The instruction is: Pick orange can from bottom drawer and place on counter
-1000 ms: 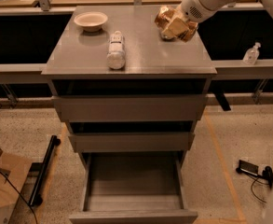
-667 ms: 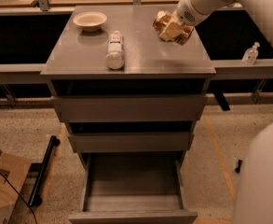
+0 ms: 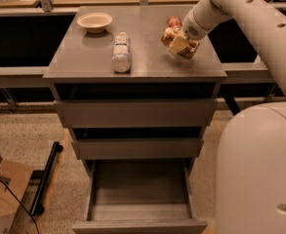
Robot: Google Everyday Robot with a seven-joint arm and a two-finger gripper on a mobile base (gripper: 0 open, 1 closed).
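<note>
One end effector [image 3: 180,44]: it is carried over the right rear part of the bench [image 3: 147,65], at the tip of the white arm [image 3: 240,13] that reaches in from the right, and it is opening near the orange can [image 3: 172,29].
Orange can: it is seen behind the end effector, not held. Whether its base touches the surface cannot be told.
Step in hand: the can is seen well away from the bottom drawer [image 3: 140,191], and the end effector is judged to be opening and coming down to grasp it.
Reason for the opening: room between the jaws is judged needed before the can is clamped.
Choice of spot: bare surface is seen around the can on the right side, which is probably why this spot is used.
White bottle [image 3: 121,52]: it is laid on its side near the middle of the bench, well apart from the can.
Bowl [image 3: 94,21]: it is set upright at the left rear corner, farther off again.
Bottom drawer: it is pulled far out below the two upper drawer fronts, and no can is seen in its grey tray. It is presumably left open because access from above was required.
</note>
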